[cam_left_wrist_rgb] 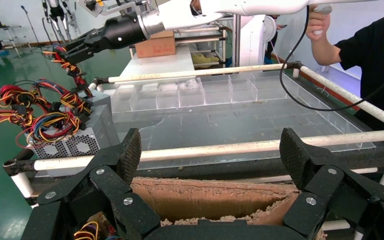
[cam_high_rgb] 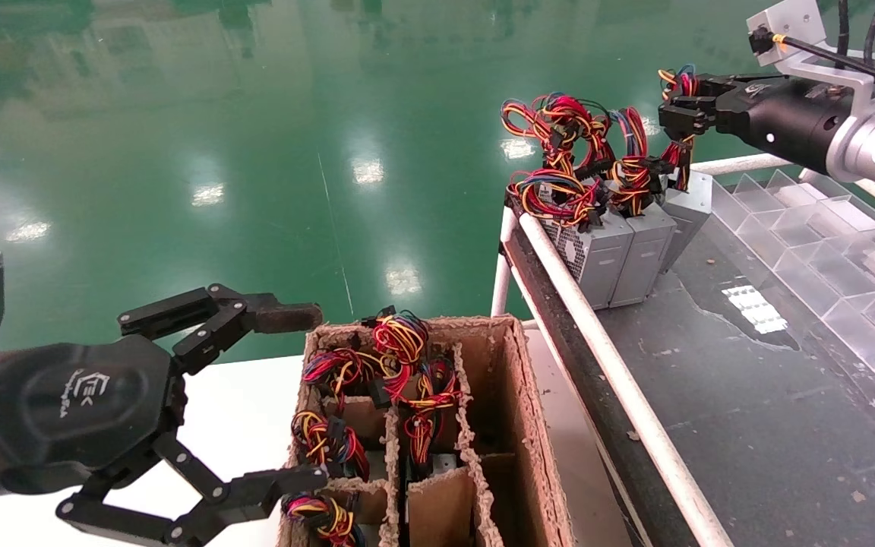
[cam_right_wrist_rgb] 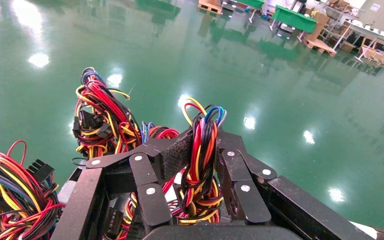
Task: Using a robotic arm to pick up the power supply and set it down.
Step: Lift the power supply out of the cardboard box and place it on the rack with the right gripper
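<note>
My right gripper [cam_right_wrist_rgb: 200, 165] clamps the supply's wires [cam_right_wrist_rgb: 202, 150], seen in all three views; supply [cam_high_rgb: 687, 216] at one o'clock, two others [cam_high_rgb: 620, 251] beside. Left gripper [cam_high_rgb: 285, 399] spread by the carton [cam_high_rgb: 529, 425].

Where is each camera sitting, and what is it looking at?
Head view: on the robot's head, looking down at the cardboard box and cart; both grippers show.
Left wrist view: behind the open left gripper, facing the cart.
Right wrist view: behind the right gripper, shut on a wire bundle, facing the green floor.
Shared: head and left wrist views both show the power supplies.
</note>
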You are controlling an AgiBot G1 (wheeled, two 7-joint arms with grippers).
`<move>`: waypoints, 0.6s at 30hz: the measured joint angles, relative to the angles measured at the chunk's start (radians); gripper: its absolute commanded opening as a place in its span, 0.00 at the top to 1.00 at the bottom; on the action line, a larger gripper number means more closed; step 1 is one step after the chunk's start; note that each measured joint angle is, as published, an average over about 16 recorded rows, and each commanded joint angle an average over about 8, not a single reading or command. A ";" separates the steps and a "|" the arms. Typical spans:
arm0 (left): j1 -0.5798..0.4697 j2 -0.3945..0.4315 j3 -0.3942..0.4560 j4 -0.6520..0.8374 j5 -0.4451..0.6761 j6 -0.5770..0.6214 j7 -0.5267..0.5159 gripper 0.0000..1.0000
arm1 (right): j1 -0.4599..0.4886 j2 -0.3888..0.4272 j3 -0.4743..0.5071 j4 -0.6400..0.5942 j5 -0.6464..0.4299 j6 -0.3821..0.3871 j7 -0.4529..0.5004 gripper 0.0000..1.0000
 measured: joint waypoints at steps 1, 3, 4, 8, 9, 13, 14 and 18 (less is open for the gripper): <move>0.000 0.000 0.000 0.000 0.000 0.000 0.000 0.00 | -0.001 -0.002 0.000 -0.001 0.001 0.001 -0.001 1.00; 0.000 0.000 0.000 0.000 0.000 0.000 0.000 0.00 | -0.005 -0.007 0.001 -0.001 0.002 0.002 -0.003 1.00; 0.000 0.000 0.000 0.000 0.000 0.000 0.000 0.00 | -0.007 -0.009 0.002 -0.002 0.002 0.002 -0.004 1.00; 0.000 0.000 0.000 0.000 0.000 0.000 0.000 0.00 | -0.014 -0.014 0.003 -0.003 0.004 0.002 -0.008 1.00; 0.000 0.000 0.000 0.000 0.000 0.000 0.000 0.00 | -0.015 -0.016 0.003 -0.003 0.005 0.001 -0.009 1.00; 0.000 0.000 0.000 0.000 0.000 0.000 0.000 0.00 | -0.021 -0.019 0.004 -0.003 0.006 -0.001 -0.013 0.97; 0.000 0.000 0.000 0.000 0.000 0.000 0.000 0.00 | -0.022 -0.020 0.004 -0.003 0.006 -0.002 -0.014 0.90; 0.000 0.000 0.000 0.000 0.000 0.000 0.000 0.00 | -0.025 -0.020 0.005 -0.003 0.007 -0.004 -0.018 0.40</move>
